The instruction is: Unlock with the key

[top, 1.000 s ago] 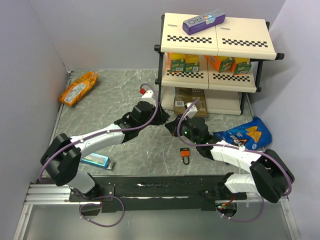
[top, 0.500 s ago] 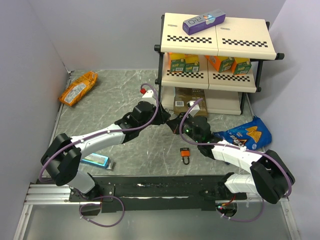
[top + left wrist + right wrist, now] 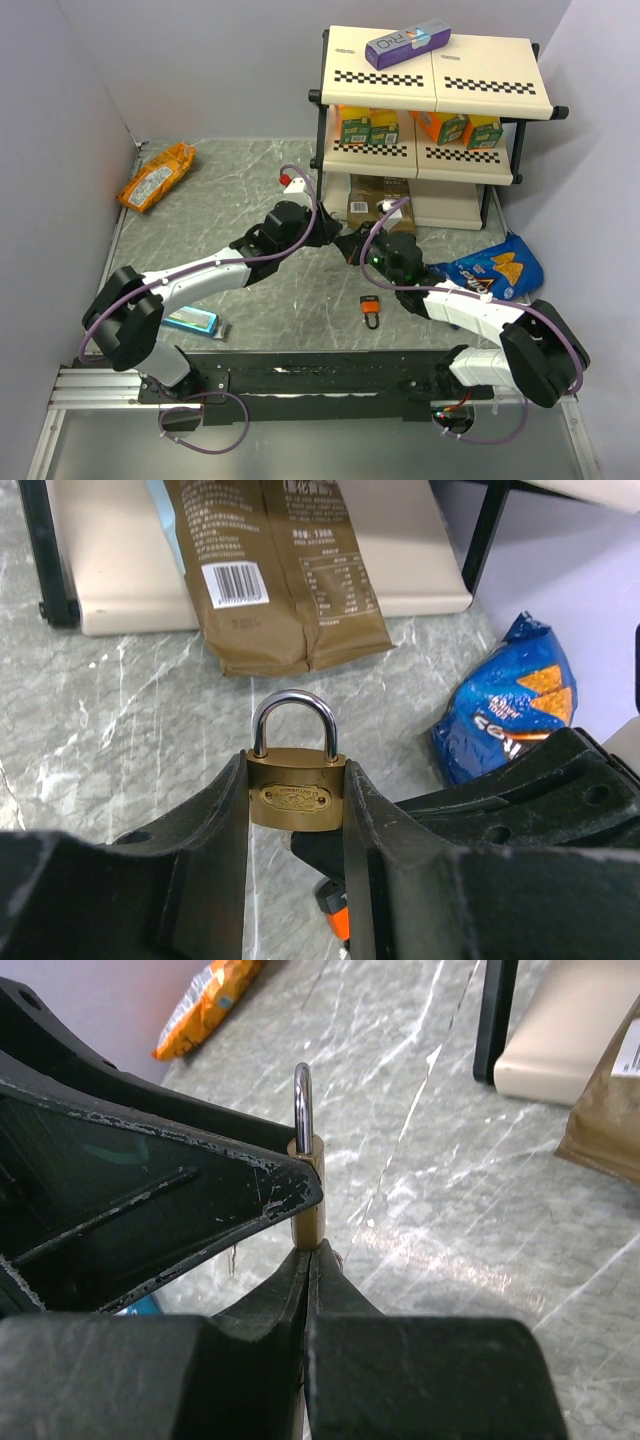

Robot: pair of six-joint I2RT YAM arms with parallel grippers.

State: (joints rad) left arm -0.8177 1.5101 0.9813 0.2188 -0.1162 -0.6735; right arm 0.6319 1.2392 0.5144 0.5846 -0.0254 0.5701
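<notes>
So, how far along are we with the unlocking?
Done: the left gripper has its jaws clamped on the brass padlock. In hand: the right gripper, jaws shut, meets the padlock's underside; the key cannot be seen. Left: the silver shackle is closed, so unlocking is not yet done.

Table [image 3: 230,195]: a shelf rack [image 3: 485,85] stands at the back right. A box [image 3: 407,45] lies on its top tier, cartons [image 3: 357,127] sit on the middle tier, and a pouch [image 3: 280,570] lies on the bottom tier with its end out over the table. A snack packet [image 3: 157,176] lies at the far left rear. A chip bag [image 3: 490,268] lies right of the right arm, before the rack. A flat packet [image 3: 190,320] lies beside the left arm's base. A loose padlock [image 3: 370,308] lies on the table between the arms, near side. A held padlock [image 3: 292,798] stands upright, clamped in the left gripper [image 3: 295,780] before the rack. The right gripper [image 3: 310,1260] sits right at its underside.
</notes>
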